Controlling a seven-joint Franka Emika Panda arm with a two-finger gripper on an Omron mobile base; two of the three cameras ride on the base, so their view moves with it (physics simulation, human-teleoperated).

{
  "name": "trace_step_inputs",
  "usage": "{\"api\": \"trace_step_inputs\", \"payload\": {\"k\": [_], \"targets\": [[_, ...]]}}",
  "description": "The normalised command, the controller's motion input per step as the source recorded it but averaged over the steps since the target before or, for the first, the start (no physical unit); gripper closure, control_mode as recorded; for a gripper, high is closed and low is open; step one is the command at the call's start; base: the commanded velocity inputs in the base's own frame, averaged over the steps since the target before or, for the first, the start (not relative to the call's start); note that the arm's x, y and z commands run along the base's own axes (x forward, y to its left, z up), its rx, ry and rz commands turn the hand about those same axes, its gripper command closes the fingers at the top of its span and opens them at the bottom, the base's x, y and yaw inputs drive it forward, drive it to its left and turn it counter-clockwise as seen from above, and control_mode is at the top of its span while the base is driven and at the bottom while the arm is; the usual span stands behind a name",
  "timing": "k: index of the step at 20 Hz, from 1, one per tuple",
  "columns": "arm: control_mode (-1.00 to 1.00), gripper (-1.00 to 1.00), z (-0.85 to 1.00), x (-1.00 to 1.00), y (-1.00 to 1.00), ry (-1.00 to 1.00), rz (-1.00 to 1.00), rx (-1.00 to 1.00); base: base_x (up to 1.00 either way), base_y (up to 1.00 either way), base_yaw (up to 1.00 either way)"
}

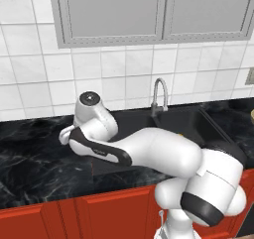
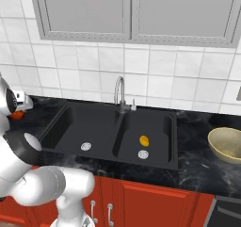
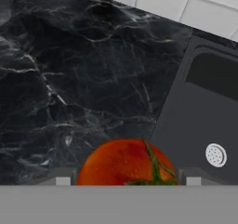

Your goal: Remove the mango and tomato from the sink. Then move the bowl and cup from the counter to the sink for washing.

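Observation:
The red-orange tomato (image 3: 126,165) with its green stem sits between my gripper's (image 3: 128,181) two finger tips, which close on its sides. It hangs over the black marble counter (image 3: 69,79), just left of the black sink (image 3: 179,111). In the right base view the tomato (image 2: 17,115) shows at the far left under my hand. The yellow-orange mango (image 2: 144,140) lies in the sink's right basin near its drain. The tan-yellow bowl (image 2: 227,145) stands on the counter to the right of the sink (image 2: 94,122). The cup is out of view.
A curved silver faucet (image 2: 120,92) rises behind the divider between the two basins. A white tiled wall and grey wall cabinets (image 2: 132,9) stand behind the counter. My white arm (image 1: 149,149) reaches across the sink's left basin towards the left counter.

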Motion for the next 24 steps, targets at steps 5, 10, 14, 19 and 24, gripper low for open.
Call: {"api": "trace_step_inputs", "payload": {"k": [5, 10, 14, 19, 24], "targets": [[-1.0, 1.0, -0.19, -0.02, 0.22, 0.0, 0.0, 0.02, 0.0, 0.0, 0.0], [-1.0, 1.0, -0.28, -0.01, 0.17, -0.01, 0.0, 0.01, 0.0, 0.0, 0.0], [-1.0, 1.0, -0.3, 0.0, 0.15, 0.0, 0.0, 0.02, 0.0, 0.0, 0.0], [-1.0, 1.0, -0.31, 0.0, 0.12, 0.0, 0.0, 0.03, 0.0, 0.0, 0.0], [-1.0, 1.0, -0.28, 0.0, 0.11, 0.0, 0.0, 0.02, 0.0, 0.0, 0.0]]}}
